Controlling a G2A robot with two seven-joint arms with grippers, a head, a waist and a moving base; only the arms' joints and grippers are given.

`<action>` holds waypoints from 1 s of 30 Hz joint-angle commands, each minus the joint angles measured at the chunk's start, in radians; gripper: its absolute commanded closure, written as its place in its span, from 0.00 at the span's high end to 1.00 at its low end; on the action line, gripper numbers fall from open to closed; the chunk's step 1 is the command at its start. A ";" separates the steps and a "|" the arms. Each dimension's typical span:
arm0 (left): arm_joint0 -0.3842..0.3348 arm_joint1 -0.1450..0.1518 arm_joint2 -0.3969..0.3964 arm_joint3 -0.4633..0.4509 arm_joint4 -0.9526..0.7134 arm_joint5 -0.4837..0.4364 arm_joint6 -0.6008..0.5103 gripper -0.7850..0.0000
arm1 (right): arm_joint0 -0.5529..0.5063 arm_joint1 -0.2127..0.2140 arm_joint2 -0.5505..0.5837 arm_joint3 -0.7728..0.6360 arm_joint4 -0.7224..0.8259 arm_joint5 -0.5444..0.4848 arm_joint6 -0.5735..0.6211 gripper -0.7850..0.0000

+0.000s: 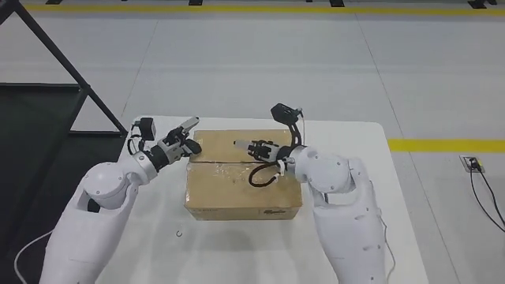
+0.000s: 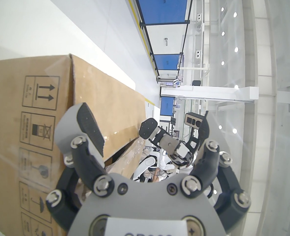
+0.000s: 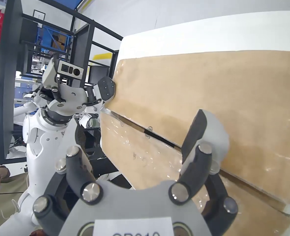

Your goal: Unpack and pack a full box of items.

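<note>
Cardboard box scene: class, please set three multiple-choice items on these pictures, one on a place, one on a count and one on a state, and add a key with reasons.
1. Where does the cardboard box stand?
A. On the floor
B. On the white table
C. On a black rack

2. How many boxes stand on the table?
A. One
B. Two
C. Three

3. How do the box's top flaps lie?
A. Standing straight up
B. Torn off
C. Folded down, with a narrow gap between them

Key:
1 B, as the top view shows the box resting on the white tabletop.
2 A, as a single brown box is there.
3 C, as the right wrist view shows both flaps lying nearly flat with a thin dark slit along the seam.
</note>
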 commanded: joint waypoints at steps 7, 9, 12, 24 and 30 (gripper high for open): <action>0.052 0.007 -0.070 -0.073 -0.087 -0.053 -0.026 1.00 | 0.012 0.014 -0.012 0.032 0.003 0.035 0.014 1.00; 0.085 0.013 -0.099 -0.106 -0.118 -0.049 -0.077 1.00 | 0.015 0.017 -0.015 0.039 0.013 0.032 0.011 1.00; 0.117 0.021 -0.117 -0.135 -0.115 -0.024 -0.125 1.00 | 0.017 0.022 -0.019 0.041 0.024 0.031 0.005 1.00; 0.086 0.008 -0.027 -0.077 0.004 -0.017 -0.039 1.00 | 0.021 0.037 -0.044 0.029 0.095 0.021 0.005 1.00; 0.088 0.009 -0.037 -0.071 -0.001 -0.031 -0.047 1.00 | 0.016 0.042 -0.041 0.001 0.150 -0.002 0.005 1.00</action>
